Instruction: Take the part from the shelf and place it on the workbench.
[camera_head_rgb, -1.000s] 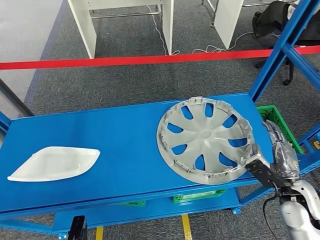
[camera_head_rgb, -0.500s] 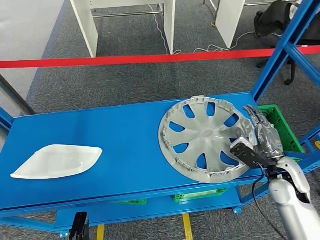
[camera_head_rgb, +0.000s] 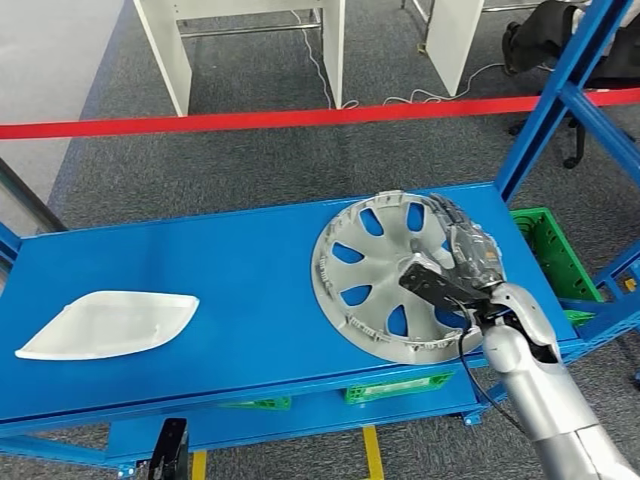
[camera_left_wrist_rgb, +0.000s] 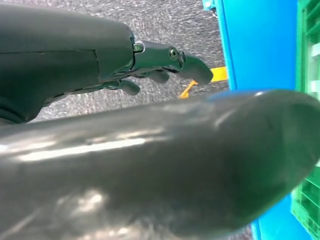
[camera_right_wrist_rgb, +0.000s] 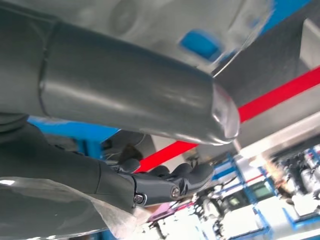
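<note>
A silver hubcap (camera_head_rgb: 377, 270) lies flat on the right half of the blue shelf (camera_head_rgb: 249, 270). My right hand (camera_head_rgb: 456, 260) reaches over its right side, with the dark wrist camera mount lying across a spoke and the fingers spread over the far rim. In the right wrist view the thumb (camera_right_wrist_rgb: 124, 95) and the dark fingers (camera_right_wrist_rgb: 166, 182) stand apart, and the hubcap (camera_right_wrist_rgb: 158, 20) is close beside the thumb. A flat white part (camera_head_rgb: 109, 322) lies at the shelf's left end. My left hand (camera_left_wrist_rgb: 151, 140) hangs beside the shelf edge with loosely bent fingers (camera_left_wrist_rgb: 166, 55) and holds nothing.
A blue upright post (camera_head_rgb: 558, 90) rises at the shelf's right end, close to my right arm. A green crate (camera_head_rgb: 555, 255) sits low beyond it. Red tape (camera_head_rgb: 264, 120) crosses the carpet behind the shelf, with white table legs (camera_head_rgb: 170, 50) further back.
My right hand has moved from off the hubcap's right edge inward to the left and now lies over the rim and spokes. The hubcap has stayed in place.
</note>
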